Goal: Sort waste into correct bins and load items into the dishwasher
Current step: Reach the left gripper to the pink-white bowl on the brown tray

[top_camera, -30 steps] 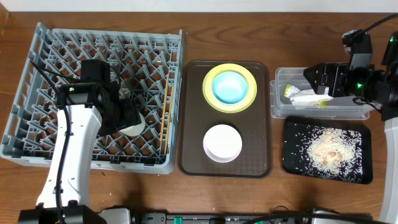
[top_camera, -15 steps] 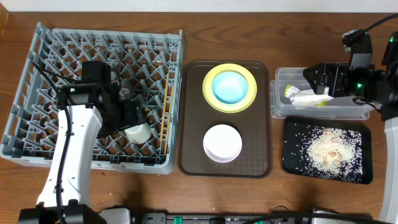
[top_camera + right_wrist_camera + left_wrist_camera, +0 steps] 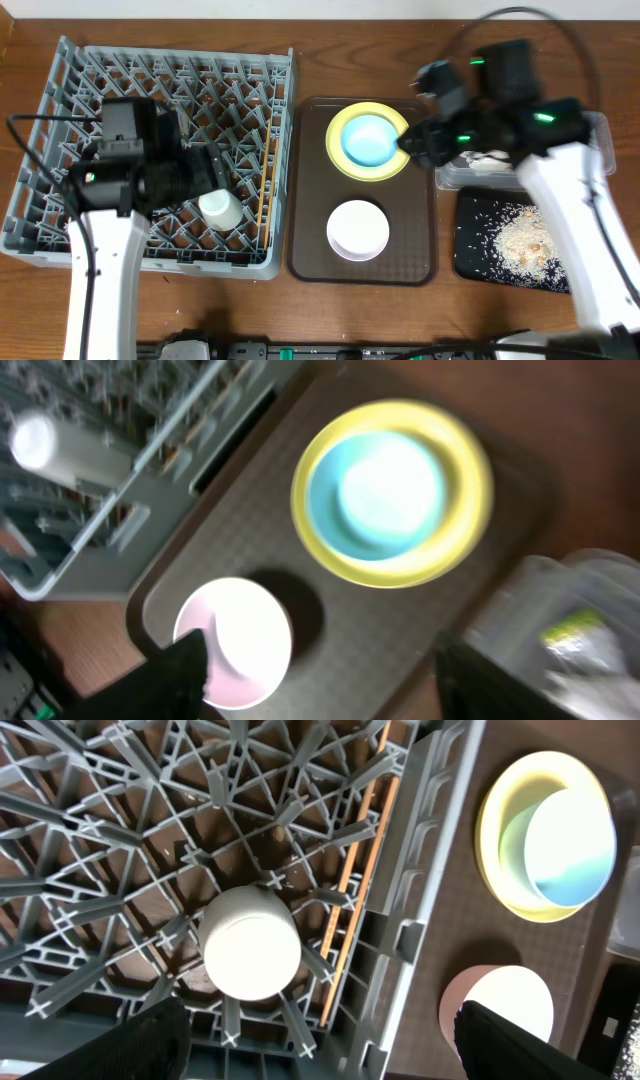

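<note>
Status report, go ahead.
Left pincer open, empty, above white cup in rack. Right pincer open, empty, over brown tray near blue bowl. Nothing blocking either.

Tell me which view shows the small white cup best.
Left wrist: the cup is close, sharp and unobstructed, sitting among the rack pegs. Overhead shows it whole but small. Right wrist catches only a blurred piece at its top-left corner.

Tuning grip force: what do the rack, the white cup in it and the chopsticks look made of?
Rack: moulded grey plastic, matte, going by the thin lattice ribs and slotted walls. White cup: smooth, opaque and matte. It could be plastic or ceramic, can't tell. Chopsticks: probably wood or bamboo by the orange-brown tone. They are thin and straight, and the grain isn't resolvable.
</note>
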Robot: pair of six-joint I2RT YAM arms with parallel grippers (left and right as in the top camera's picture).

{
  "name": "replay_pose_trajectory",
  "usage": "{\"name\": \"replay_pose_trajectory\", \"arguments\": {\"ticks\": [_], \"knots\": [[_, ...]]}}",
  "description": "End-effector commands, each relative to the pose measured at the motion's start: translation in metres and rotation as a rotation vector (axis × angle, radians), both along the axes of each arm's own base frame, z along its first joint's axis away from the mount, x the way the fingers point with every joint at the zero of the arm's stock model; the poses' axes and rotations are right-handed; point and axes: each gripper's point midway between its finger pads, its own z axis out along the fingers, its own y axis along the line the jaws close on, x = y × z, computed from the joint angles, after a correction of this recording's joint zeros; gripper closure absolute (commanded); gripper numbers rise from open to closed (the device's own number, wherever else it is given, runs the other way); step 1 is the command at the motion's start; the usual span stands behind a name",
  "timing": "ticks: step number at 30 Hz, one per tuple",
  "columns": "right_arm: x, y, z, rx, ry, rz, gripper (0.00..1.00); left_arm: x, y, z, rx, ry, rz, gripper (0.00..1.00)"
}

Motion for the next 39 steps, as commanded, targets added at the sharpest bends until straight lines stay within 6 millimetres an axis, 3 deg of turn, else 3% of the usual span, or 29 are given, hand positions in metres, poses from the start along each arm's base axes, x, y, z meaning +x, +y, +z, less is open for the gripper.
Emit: {"name": "replay_pose_trajectory", "arguments": {"ticks": [1, 6, 9, 13, 14, 15, 18, 19, 21, 22, 25, 28, 32, 39], "knots": [[-0.009, 0.034, -0.039, -0.081, 0.082, 0.088, 0.37, -0.003, 0.01, 0.021, 0.047, -0.069, 0.034, 0.12], [-0.04, 0.078, -0.074, -0.161, 0.181, 0.186, 0.39, -0.012, 0.023, 0.036, 0.078, -0.12, 0.11, 0.1], [-0.039, 0.075, -0.087, -0.298, 0.158, 0.098, 0.36, -0.021, 0.018, 0.034, 0.069, -0.096, 0.096, 0.11], [-0.03, 0.065, -0.084, -0.347, 0.12, 0.008, 0.3, -0.031, 0.003, 0.026, 0.031, -0.048, 0.032, 0.18], [-0.025, 0.058, -0.08, -0.344, 0.11, -0.025, 0.3, -0.033, -0.008, 0.025, 0.004, -0.045, -0.012, 0.19], [-0.012, 0.038, -0.07, -0.337, 0.09, -0.11, 0.28, -0.035, -0.025, 0.023, -0.03, -0.04, -0.075, 0.21], [0.004, -0.002, -0.045, -0.288, 0.06, -0.241, 0.26, -0.036, -0.053, 0.024, -0.035, -0.054, -0.184, 0.22], [0.011, -0.025, -0.032, -0.265, 0.04, -0.312, 0.24, -0.035, -0.067, 0.025, -0.038, -0.069, -0.232, 0.22], [0.016, -0.058, -0.015, -0.232, 0.016, -0.406, 0.1, -0.033, -0.093, 0.028, -0.047, -0.1, -0.32, 0.24], [0.017, -0.075, -0.007, -0.218, 0.006, -0.453, 0.01, -0.032, -0.109, 0.028, -0.055, -0.116, -0.366, 0.25], [0.014, -0.121, 0.01, -0.193, -0.012, -0.578, 0.01, -0.029, -0.154, 0.025, -0.066, -0.142, -0.473, 0.25], [-0.003, -0.168, 0.015, -0.203, 0.027, -0.706, 0.01, -0.036, -0.213, 0.0, -0.035, -0.116, -0.595, 0.25], [-0.014, -0.194, 0.009, -0.216, 0.081, -0.783, 0.01, -0.055, -0.252, -0.049, 0.071, -0.014, -0.675, 0.3], [-0.014, -0.199, 0.009, -0.216, 0.083, -0.798, 0.01, -0.085, -0.297, -0.113, 0.145, 0.103, -0.813, 0.4]]}}
